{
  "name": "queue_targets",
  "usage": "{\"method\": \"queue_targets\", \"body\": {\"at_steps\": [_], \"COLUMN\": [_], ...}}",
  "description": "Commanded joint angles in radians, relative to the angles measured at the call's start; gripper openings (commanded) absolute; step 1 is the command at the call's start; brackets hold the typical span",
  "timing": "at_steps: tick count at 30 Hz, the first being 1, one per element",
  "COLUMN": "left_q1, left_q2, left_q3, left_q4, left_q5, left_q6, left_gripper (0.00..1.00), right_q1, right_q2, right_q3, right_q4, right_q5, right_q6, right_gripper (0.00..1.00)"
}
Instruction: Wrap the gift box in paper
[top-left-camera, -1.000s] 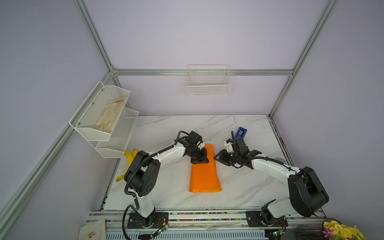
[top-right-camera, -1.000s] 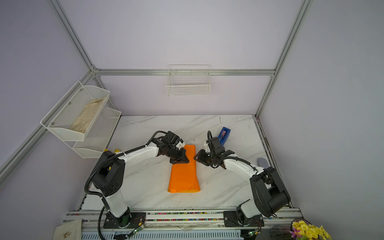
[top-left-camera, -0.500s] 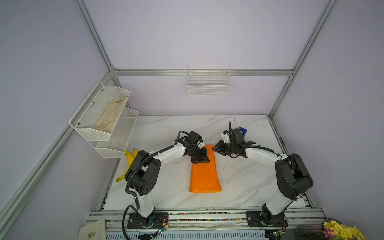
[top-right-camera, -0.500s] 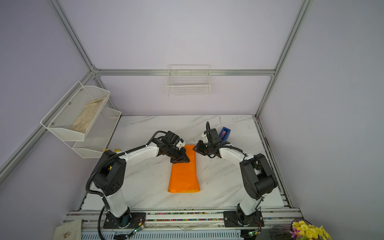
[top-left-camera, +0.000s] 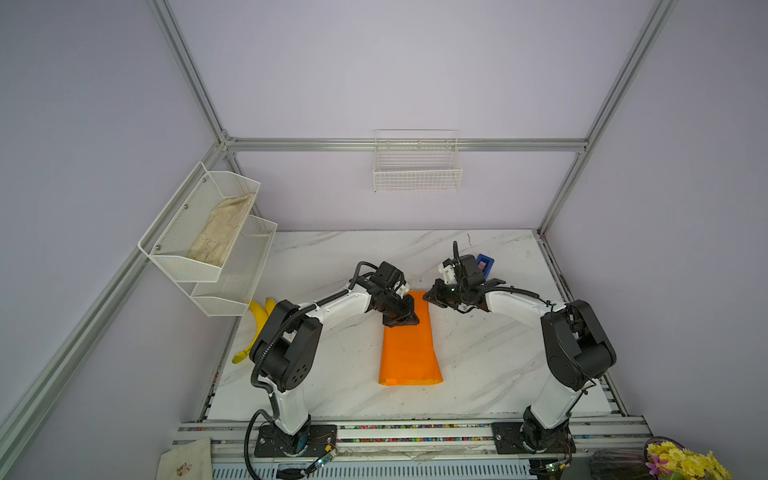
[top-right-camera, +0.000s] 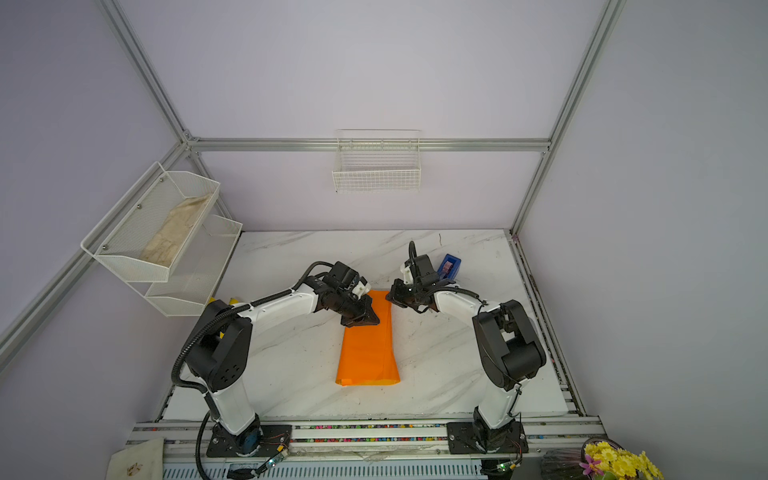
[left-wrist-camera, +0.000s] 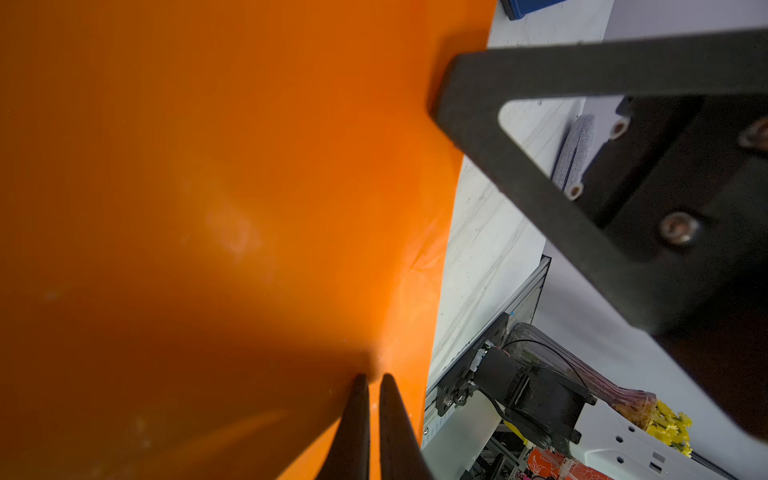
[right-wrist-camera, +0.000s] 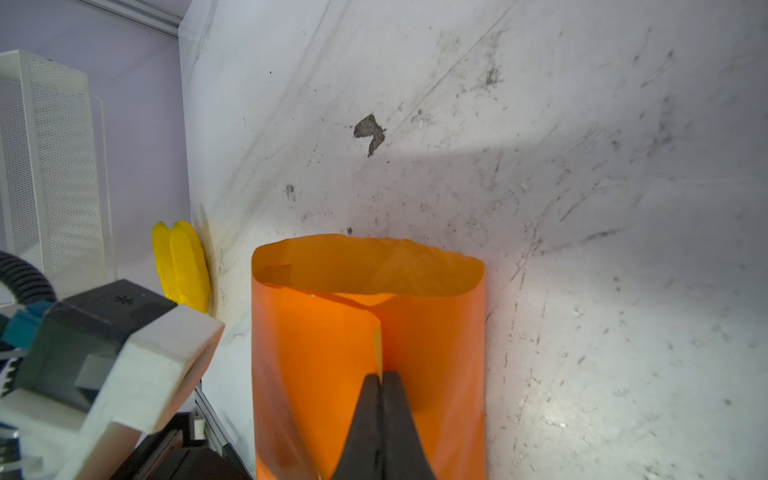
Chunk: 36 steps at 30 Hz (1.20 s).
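The orange paper (top-left-camera: 409, 349) (top-right-camera: 368, 349) lies in the middle of the table, folded over on itself into a flat tube. The gift box is hidden in every view. My left gripper (top-left-camera: 404, 318) (top-right-camera: 365, 319) is shut, with its tips (left-wrist-camera: 372, 376) pressing down on the top of the paper (left-wrist-camera: 208, 166) near its far end. My right gripper (top-left-camera: 432, 296) (top-right-camera: 390, 296) is at the paper's far right corner. In the right wrist view its jaws (right-wrist-camera: 381, 374) are shut on the overlapping edge of the paper (right-wrist-camera: 316, 353).
A blue tape dispenser (top-left-camera: 484, 264) (top-right-camera: 451, 266) stands just behind the right wrist. Bananas (top-left-camera: 255, 320) (right-wrist-camera: 183, 266) lie at the table's left edge under a white mesh shelf (top-left-camera: 208, 237). A wire basket (top-left-camera: 417, 166) hangs on the back wall.
My right gripper has swung left and away from me to the paper's far right corner and closed on the paper's edge. The left gripper has stayed pressed on the paper.
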Motion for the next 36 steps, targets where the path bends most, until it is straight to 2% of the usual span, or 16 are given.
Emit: {"method": "queue_targets", "body": {"at_steps": [1, 15, 19, 31, 36], "left_q1": [0.004, -0.001, -0.003, -0.019, -0.023], "left_q2": [0.039, 0.039, 0.009, -0.082, -0.093], "left_q3": [-0.009, 0.036, 0.02, -0.062, -0.077], "left_q4": [-0.033, -0.043, -0.051, -0.053, -0.072], "left_q5": [-0.088, -0.077, -0.083, -0.085, -0.111], "left_q6": [-0.012, -0.021, -0.027, -0.053, -0.041], "left_gripper": [0.1, 0.14, 0.2, 0.19, 0.21], "right_q1": [-0.009, -0.035, -0.035, -0.035, -0.035], "right_q2": [0.026, 0.08, 0.066, 0.076, 0.076], "right_q3": [0.044, 0.102, 0.095, 0.101, 0.108], "right_q4": [0.001, -0.022, -0.026, -0.033, -0.044], "right_q5": [0.044, 0.041, 0.034, 0.043, 0.059], "right_q6": [-0.013, -0.031, -0.039, -0.042, -0.044], "right_gripper": [0.0, 0.0, 0.0, 0.0, 0.0]}}
